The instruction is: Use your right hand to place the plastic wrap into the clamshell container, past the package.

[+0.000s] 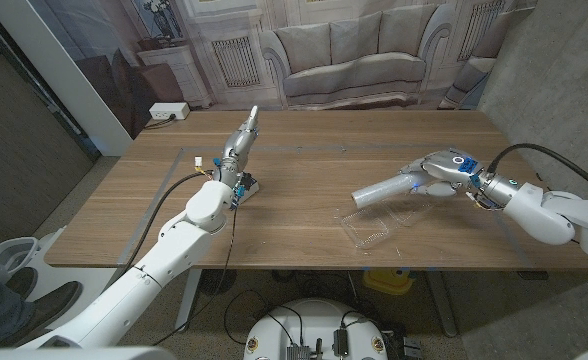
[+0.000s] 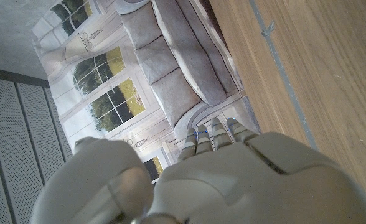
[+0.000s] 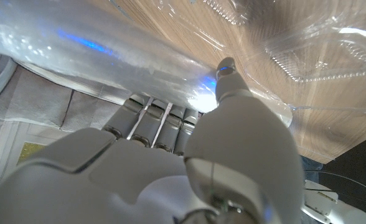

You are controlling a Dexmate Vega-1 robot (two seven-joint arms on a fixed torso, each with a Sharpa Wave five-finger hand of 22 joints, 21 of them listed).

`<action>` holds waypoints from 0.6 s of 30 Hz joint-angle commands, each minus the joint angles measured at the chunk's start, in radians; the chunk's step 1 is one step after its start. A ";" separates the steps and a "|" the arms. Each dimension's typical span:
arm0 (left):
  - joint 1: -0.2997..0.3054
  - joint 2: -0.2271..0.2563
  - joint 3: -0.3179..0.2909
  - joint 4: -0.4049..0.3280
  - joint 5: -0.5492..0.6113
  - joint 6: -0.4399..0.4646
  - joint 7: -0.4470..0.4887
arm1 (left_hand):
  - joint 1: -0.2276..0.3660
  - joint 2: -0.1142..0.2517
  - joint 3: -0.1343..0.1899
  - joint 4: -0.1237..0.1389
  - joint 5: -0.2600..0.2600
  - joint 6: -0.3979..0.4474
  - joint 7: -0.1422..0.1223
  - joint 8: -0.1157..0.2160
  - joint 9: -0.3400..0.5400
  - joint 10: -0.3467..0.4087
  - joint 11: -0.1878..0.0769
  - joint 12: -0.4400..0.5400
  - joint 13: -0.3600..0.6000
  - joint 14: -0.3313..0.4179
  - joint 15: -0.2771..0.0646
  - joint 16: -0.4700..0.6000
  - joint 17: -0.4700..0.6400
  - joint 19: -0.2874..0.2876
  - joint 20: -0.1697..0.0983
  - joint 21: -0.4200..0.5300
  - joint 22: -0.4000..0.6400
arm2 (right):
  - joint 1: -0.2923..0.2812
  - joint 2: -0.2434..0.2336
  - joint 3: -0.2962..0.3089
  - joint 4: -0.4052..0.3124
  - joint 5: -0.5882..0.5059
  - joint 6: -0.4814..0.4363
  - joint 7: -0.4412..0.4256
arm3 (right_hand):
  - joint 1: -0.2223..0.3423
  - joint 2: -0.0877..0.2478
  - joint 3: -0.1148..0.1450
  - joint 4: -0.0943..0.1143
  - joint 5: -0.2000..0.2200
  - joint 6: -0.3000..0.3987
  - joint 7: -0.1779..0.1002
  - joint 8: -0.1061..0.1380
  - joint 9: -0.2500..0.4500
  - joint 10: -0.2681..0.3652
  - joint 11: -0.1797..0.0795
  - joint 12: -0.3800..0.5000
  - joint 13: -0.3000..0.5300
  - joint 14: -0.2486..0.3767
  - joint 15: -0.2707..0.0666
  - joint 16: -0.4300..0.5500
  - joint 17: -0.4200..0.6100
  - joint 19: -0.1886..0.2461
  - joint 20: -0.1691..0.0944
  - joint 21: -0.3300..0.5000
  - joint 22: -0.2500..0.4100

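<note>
My right hand [image 1: 442,168] grips one end of the plastic wrap [image 1: 379,192], a whitish roll that points toward the table's middle. The roll hangs just above and behind the clear open clamshell container [image 1: 382,226], which lies near the front edge right of centre. In the right wrist view the plastic wrap [image 3: 102,53] crosses over my right hand [image 3: 170,162], with the clamshell container [image 3: 310,59] on the wood beyond. A small blue and white package [image 1: 245,187] sits by my left forearm, partly hidden. My left hand [image 1: 242,138] is raised with straight fingers and holds nothing; the left hand [image 2: 220,180] is seen from behind.
A small white item [image 1: 202,162] lies left of my left wrist. Thin tape lines [image 1: 304,150] mark the wooden table [image 1: 304,215]. A white box [image 1: 167,110] sits at the far left corner, and a grey wall [image 1: 564,80] stands close on the right.
</note>
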 commanded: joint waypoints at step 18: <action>-0.039 -0.025 0.015 0.069 -0.012 -0.014 -0.031 | 0.006 0.005 -0.006 -0.003 -0.001 0.004 -0.001 -0.006 0.003 0.007 -0.003 -0.005 0.003 0.000 -0.002 -0.003 0.003 -0.002 0.005 0.001 0.005 | 0.005 0.017 -0.066 -0.020 -0.083 -0.074 -0.009 | 0.091 0.095 0.076 0.076 0.004 0.204 -0.126 -0.002 0.003 0.063 -0.061 -0.006 0.003 -0.003 -0.141 -0.005 0.003 -0.015 -0.140 0.004 -0.001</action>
